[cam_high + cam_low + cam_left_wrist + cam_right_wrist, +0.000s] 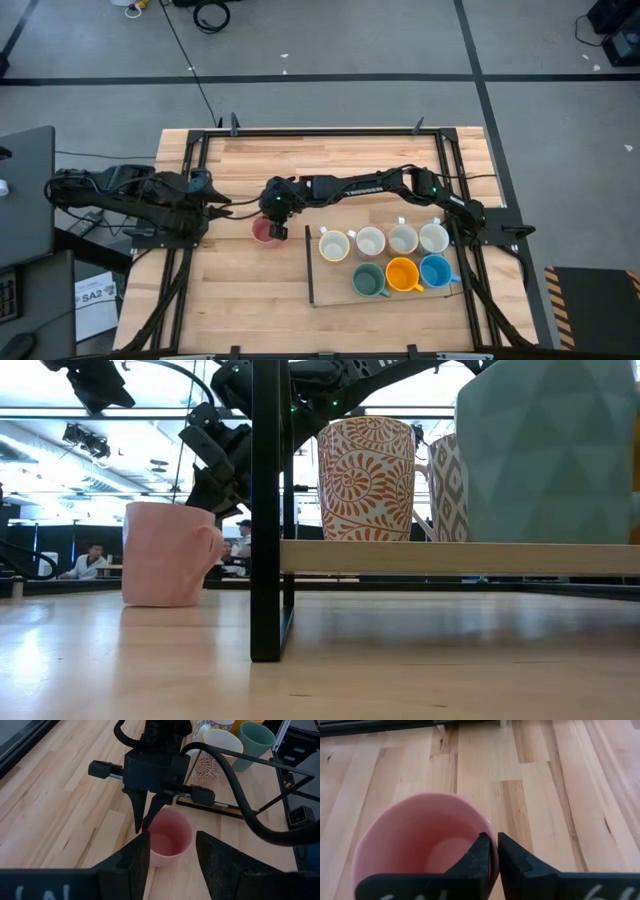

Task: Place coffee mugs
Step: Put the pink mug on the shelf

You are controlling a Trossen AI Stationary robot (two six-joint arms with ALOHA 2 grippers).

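Observation:
The pink mug (pixel 264 233) stands upright on the bare wood left of a raised shelf (pixel 335 297). My right gripper (pixel 494 840) reaches over from the right and is shut on it. It also shows in the left wrist view as the pink mug (pixel 167 837). Four white patterned mugs (pixel 383 241) stand in a row on the shelf. In front of them stand a green mug (pixel 369 280), an orange mug (pixel 402 274) and a blue mug (pixel 436 271). My left gripper (pixel 172 851) is open, hovering left of the pink mug and touching nothing. My right gripper pinches the pink mug's rim (pixel 486 826) on the far side, with one finger inside the cup and one outside. The fingers (pixel 141 812) come from above, pointing down. The mug stays upright with its base (pixel 160 600) on the table.
The shelf's black frame post (pixel 265 510) stands just right of the pink mug. The table's black rails (pixel 190 170) run along its edges. Bare wood lies to the near side and the far side of the pink mug. People sit in the room beyond the table.

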